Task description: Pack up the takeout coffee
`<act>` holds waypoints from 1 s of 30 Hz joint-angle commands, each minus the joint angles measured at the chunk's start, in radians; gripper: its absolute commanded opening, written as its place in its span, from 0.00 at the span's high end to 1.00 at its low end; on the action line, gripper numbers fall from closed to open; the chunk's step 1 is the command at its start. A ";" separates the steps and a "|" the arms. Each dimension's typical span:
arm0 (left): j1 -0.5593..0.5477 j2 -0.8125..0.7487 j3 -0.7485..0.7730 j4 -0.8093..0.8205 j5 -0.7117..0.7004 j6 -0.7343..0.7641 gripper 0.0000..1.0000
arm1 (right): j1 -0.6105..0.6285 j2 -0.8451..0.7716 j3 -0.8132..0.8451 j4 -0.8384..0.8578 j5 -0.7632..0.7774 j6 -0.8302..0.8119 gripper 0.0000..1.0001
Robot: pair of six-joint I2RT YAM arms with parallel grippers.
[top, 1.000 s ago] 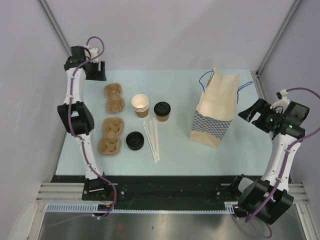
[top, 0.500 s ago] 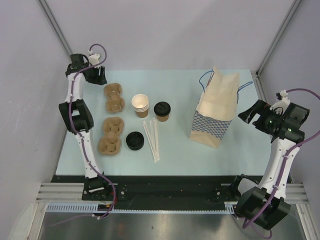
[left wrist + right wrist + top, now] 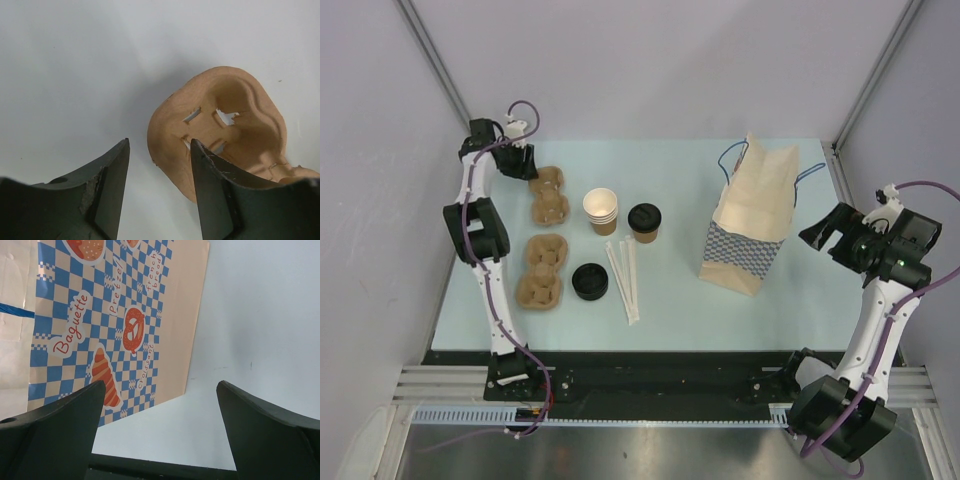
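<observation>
The takeout coffee, a tan cup under a black lid, stands mid-table, far from both grippers. My left gripper hovers at the far left corner beside a tan pulp cup carrier. In the left wrist view that gripper is partly open with nothing held between its fingers. The carrier's rim reaches into the gap between the fingers. My right gripper is wide open to the right of the standing paper bag. The right wrist view shows this gripper empty, facing the bag's checkered side.
A stack of lidless tan cups stands left of the coffee. A loose black lid, white wrapped straws and a second pulp carrier lie nearer the front. Grey walls close in on both sides.
My left gripper has swung right, closer to the far carrier, and its jaws have narrowed. The right arm has shifted only slightly.
</observation>
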 commanded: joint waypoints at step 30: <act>0.000 -0.053 -0.017 -0.001 -0.045 0.164 1.00 | -0.024 0.004 0.011 -0.041 0.004 -0.019 0.00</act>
